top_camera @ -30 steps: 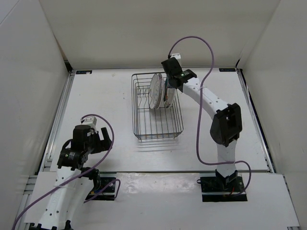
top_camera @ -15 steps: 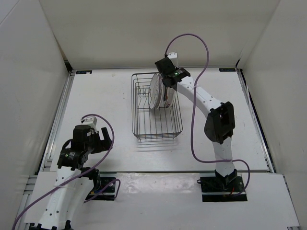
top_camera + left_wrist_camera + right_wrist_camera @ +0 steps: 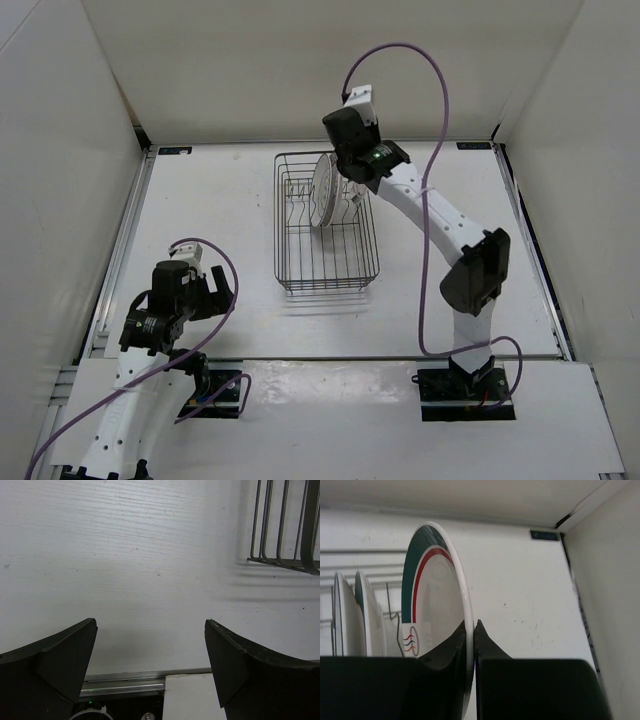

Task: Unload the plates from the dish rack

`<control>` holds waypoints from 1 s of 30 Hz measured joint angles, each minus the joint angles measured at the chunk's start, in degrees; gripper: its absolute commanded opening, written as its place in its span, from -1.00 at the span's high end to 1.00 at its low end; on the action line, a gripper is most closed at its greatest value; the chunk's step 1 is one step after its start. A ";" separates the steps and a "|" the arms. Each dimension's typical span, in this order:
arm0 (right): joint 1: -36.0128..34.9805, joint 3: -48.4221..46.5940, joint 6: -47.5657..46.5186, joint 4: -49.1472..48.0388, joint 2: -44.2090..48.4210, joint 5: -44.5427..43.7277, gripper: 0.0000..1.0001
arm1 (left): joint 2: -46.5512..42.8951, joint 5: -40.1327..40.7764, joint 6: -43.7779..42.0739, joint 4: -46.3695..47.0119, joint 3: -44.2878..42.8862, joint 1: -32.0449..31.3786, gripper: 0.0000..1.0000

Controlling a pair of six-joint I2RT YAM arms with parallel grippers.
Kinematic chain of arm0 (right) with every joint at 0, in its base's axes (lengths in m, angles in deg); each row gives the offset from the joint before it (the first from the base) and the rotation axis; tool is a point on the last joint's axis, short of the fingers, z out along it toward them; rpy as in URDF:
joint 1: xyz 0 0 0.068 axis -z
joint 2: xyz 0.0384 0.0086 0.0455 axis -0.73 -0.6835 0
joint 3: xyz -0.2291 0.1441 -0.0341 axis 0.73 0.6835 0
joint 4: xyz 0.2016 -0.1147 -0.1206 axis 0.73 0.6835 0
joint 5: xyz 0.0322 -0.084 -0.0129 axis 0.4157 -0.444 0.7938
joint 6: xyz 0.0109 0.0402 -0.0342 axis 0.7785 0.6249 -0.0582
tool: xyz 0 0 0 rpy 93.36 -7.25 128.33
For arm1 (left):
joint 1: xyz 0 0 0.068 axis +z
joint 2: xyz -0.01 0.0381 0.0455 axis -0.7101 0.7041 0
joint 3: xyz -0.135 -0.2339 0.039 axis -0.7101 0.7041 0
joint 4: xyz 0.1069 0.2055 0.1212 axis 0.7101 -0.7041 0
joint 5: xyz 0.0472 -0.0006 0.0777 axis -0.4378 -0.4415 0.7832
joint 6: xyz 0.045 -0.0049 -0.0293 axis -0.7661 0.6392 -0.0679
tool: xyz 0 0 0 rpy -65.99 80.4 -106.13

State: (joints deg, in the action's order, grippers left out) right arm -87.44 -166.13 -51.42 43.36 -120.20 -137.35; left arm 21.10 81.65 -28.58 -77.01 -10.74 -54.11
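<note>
Bright even light; dish rack [image 3: 330, 278] throws faint shadows; foregrounds seem soft.

Dark wire dish rack [image 3: 329, 286] sits mid-table, white plates [image 3: 322, 190] standing on edge among the tines at its far end. The nearest plate [image 3: 432, 600], rimmed in teal-green and red, stands upright, its edge pinched in the right gripper [image 3: 471, 630]; two others [image 3: 365, 615] stand beside it.

Flat white table [image 3: 210, 220] with faint wood grain, rectangular dark metal wire dish rack [image 3: 330, 282] standing directly on it, table's far edge just behind the rack
</note>
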 measured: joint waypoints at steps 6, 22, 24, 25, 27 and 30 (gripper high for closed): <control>-1.62 6.99 -12.31 -14.64 11.17 -9.51 1.00 | 0.00 -0.02 0.02 0.00 0.02 0.00 -1.00; 22.40 55.98 12.33 -11.15 48.35 9.35 1.00 | 0.48 -0.07 0.02 0.00 0.02 0.00 -1.00; 25.40 60.33 15.45 -11.87 47.54 15.45 1.00 | 0.63 -0.09 0.02 0.00 0.02 0.00 -1.00; 27.30 62.53 16.87 -11.85 46.90 18.29 1.00 | 0.63 -0.09 0.02 0.00 0.02 0.00 -1.00; 30.67 66.73 19.23 -12.79 45.97 23.10 1.00 | 0.59 -0.09 0.04 0.00 0.02 -0.02 -1.00; 35.26 71.49 24.09 -18.93 46.10 30.40 1.00 | 0.59 -0.09 0.02 0.00 0.02 -0.02 -1.00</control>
State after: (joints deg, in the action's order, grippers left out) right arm -52.18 -94.63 -27.33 24.43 -74.11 -106.95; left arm 21.69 81.56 -28.55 -77.01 -10.71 -54.13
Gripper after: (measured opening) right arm 0.077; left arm 1.000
